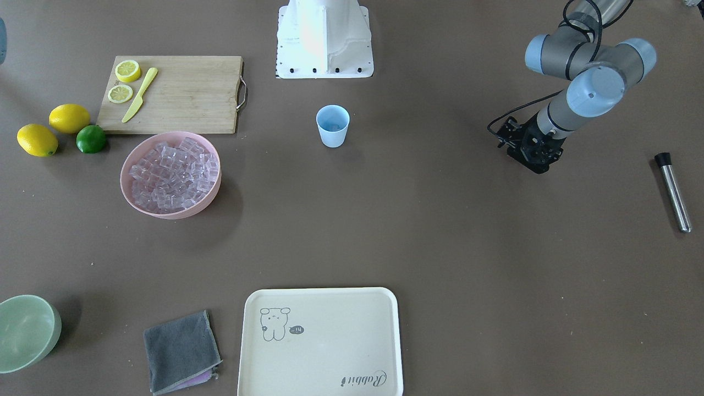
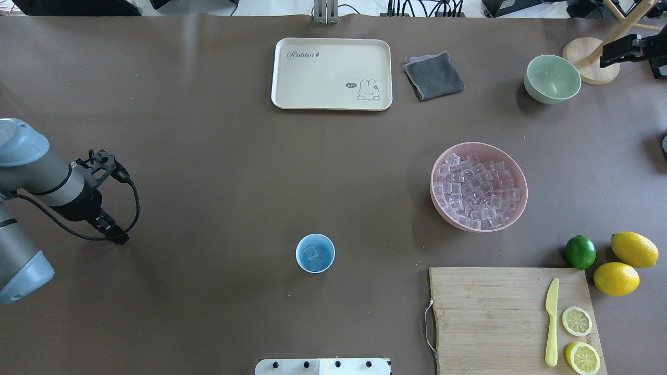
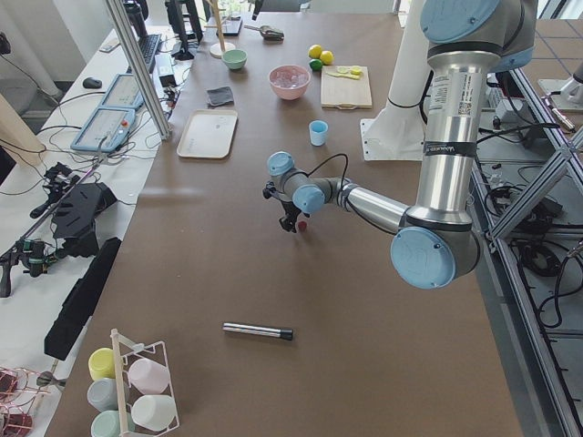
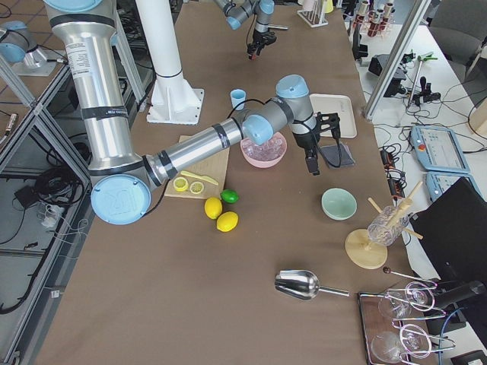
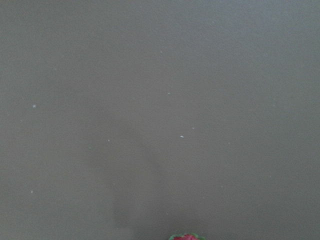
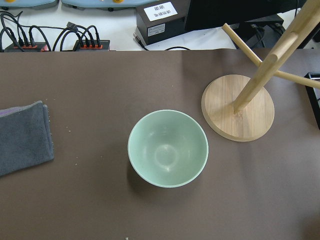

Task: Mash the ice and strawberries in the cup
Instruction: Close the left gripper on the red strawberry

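Left jaws open beside the strawberry point(image 5: 186, 237), wrist down over the table point(image 3: 228, 273) (right jaws' state indiscernible).

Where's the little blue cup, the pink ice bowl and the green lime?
Small light blue plastic cup point(image 1: 333, 137): front-facing view, outer wall.
Round pink plastic bowl point(image 1: 170, 214): front-facing view, near wall.
Round green lime point(image 1: 91, 138): front-facing view, its middle.

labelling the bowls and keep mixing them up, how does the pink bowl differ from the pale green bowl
The pink bowl is filled with ice cubes; the pale green bowl is empty. The pink bowl is clearly wider than the pale green bowl. The pink bowl sits near the cutting board, while the pale green bowl sits between the grey cloth and the wooden stand. Both are round, plain and upright.
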`<state>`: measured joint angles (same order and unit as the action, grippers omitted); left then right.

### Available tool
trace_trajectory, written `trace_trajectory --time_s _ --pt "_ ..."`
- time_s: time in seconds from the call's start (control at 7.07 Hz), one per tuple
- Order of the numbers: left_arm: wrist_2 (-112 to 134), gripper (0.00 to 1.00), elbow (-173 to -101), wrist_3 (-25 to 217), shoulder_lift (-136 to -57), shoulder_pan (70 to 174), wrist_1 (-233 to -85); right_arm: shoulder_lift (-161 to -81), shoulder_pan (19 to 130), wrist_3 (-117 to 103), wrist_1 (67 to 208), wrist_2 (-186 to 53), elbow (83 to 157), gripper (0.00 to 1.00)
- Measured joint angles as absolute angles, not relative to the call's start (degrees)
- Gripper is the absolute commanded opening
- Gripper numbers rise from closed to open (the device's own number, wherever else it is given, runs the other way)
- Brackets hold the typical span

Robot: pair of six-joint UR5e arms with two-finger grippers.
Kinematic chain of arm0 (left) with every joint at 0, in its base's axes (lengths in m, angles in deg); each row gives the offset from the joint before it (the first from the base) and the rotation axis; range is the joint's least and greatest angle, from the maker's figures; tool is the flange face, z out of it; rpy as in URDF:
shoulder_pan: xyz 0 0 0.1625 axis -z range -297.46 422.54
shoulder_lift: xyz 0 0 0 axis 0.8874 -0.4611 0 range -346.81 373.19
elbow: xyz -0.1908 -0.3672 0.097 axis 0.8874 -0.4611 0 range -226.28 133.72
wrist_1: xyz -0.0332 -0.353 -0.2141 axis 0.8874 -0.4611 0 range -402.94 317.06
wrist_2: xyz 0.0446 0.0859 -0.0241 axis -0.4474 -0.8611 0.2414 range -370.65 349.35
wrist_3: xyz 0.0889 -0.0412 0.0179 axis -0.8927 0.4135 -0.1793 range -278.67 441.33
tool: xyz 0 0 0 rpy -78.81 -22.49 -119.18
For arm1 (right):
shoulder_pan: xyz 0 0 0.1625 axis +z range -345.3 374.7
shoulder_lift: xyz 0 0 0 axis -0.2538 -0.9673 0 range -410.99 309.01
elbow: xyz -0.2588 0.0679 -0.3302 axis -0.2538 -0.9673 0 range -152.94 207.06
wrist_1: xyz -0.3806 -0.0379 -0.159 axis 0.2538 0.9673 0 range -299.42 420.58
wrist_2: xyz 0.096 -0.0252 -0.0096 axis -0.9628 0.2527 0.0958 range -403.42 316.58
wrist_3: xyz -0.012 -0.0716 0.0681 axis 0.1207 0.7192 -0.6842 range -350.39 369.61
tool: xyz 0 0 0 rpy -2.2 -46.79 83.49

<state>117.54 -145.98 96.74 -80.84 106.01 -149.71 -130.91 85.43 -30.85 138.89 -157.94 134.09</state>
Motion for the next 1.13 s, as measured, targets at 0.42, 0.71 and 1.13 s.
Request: trace_trajectory --time_s 0.42,0.71,1.13 --pt "117.47 0.71 -146.44 96.73 -80.85 105.79 -149.65 -130.92 85.37 -30.84 137.49 -157.47 132.76 1.00" --pt "117.42 0.71 -146.24 96.71 -80.82 105.77 -149.64 -131.20 85.37 -30.90 136.46 -157.38 132.26 1.00" --pt "116.89 0.44 -146.27 96.71 -80.59 105.76 -149.63 -131.43 85.37 -30.90 135.63 -157.25 132.19 1.00"
